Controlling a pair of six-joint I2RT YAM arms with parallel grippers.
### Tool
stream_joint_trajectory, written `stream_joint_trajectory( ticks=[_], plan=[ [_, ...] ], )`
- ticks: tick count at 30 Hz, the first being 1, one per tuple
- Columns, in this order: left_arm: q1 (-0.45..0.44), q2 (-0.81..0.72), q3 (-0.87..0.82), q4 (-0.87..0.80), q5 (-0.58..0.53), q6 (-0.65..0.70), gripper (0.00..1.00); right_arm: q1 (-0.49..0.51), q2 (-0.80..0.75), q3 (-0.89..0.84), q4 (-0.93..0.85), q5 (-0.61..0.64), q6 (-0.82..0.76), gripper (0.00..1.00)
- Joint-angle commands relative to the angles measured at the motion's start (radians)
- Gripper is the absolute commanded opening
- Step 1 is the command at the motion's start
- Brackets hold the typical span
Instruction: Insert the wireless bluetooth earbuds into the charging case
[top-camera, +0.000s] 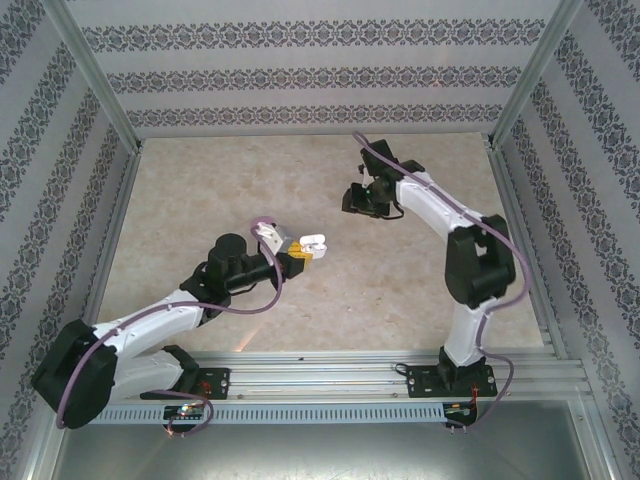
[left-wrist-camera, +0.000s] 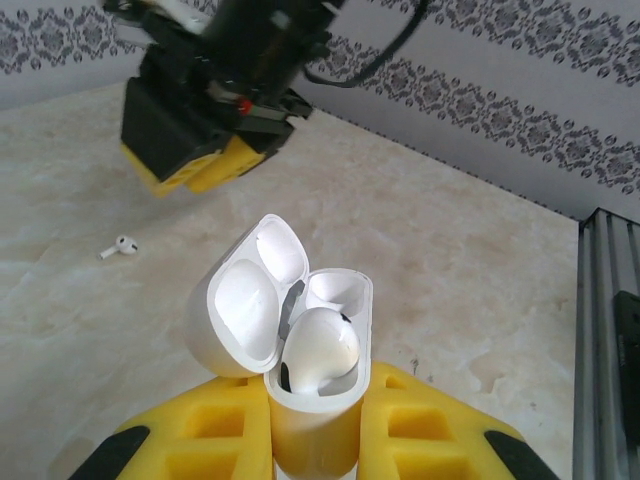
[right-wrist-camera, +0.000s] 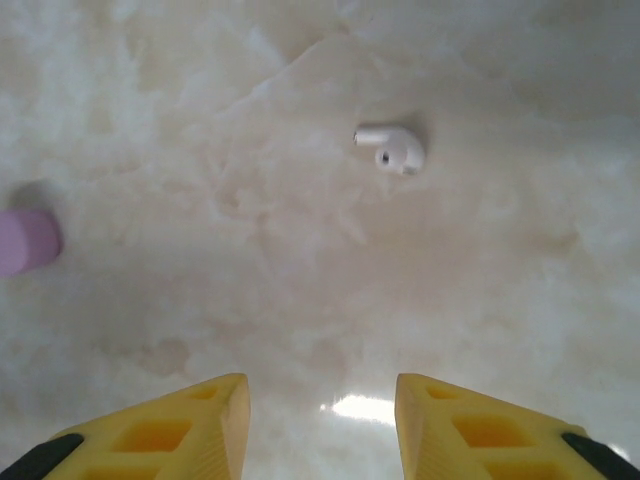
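The left gripper (left-wrist-camera: 315, 425) is shut tight on the open white case (left-wrist-camera: 240, 320), and one bud (left-wrist-camera: 320, 350) sits inside it. A loose bud (right-wrist-camera: 392, 147) lies on the table (right-wrist-camera: 300, 280) just ahead of the right gripper (right-wrist-camera: 320, 420), whose jaws are apart with nothing in them. This is the pick-up step: next it should go down, pinch the loose bud and carry it to the hole that looks empty.
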Motion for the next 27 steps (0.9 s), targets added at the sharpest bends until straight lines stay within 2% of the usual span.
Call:
stream_joint_trajectory(
  ticks=[1, 7, 15, 20, 24, 27],
  plan=[
    [0.023, 0.042, 0.013, 0.034, 0.027, 0.019, 0.00, -0.008, 0.117, 0.130, -0.050, 0.054, -0.079, 0.44],
    [0.048, 0.139, 0.052, 0.069, 0.080, 0.006, 0.00, -0.004, 0.342, 0.397, -0.196, 0.164, -0.180, 0.47],
    [0.065, 0.208, 0.075, 0.104, 0.117, -0.016, 0.00, 0.002, 0.483, 0.536, -0.244, 0.176, -0.229, 0.45],
    [0.066, 0.210, 0.076, 0.103, 0.122, -0.023, 0.00, 0.012, 0.493, 0.508, -0.245, 0.162, -0.238, 0.33],
    [0.067, 0.205, 0.077, 0.100, 0.126, -0.026, 0.00, 0.027, 0.442, 0.401, -0.194, 0.159, -0.251, 0.23],
    [0.067, 0.200, 0.082, 0.100, 0.132, -0.032, 0.00, 0.031, 0.401, 0.324, -0.168, 0.150, -0.254, 0.19]
  ],
)
